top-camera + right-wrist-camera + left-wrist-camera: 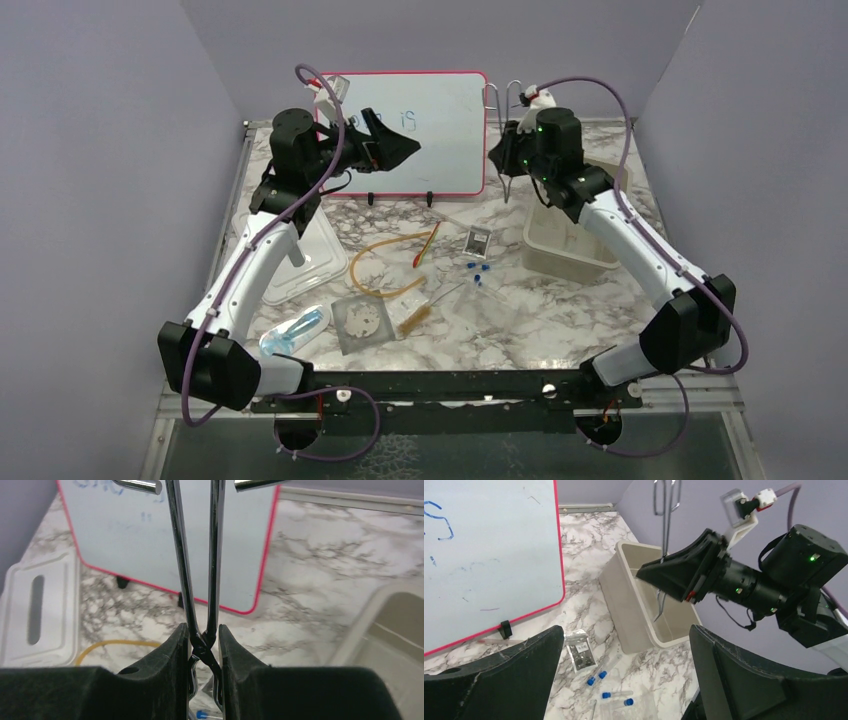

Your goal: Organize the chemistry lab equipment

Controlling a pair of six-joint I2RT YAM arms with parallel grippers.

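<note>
**Tongs held near the bin, loose items waiting**

The marble worktop (560,320) carries a red-framed whiteboard (430,130) standing at the far side. A beige bin (570,265) sits to the right, and its lid (320,265) lies flat to the left.

The right pincer (203,635) is raised near the bin's far-left corner. It is clamped narrow on a pair of metal tongs (200,580), gripping them at the pivot so they hang upright, handle loops up and tips down. In the left wrist view the tips seem to reach into the bin, but from above they look just left of its rim, so I cannot tell which. The left pincer (624,680) is spread wide and holds nothing, hovering in front of the whiteboard.

The smaller pieces lie in the middle of the worktop:
- an amber tubing loop (385,265);
- a grey gauze mat (362,322), nearer the arms;
- a clear packet (478,240);
- several blue-capped pieces (478,268), just beside the packet.

The step in hand looks like stowing the tongs. The next move probably calls for bringing the tips squarely over the bin's opening, lowering them and then opening the right pincer. The tongs are long and may tip against the wall as they drop.
</note>
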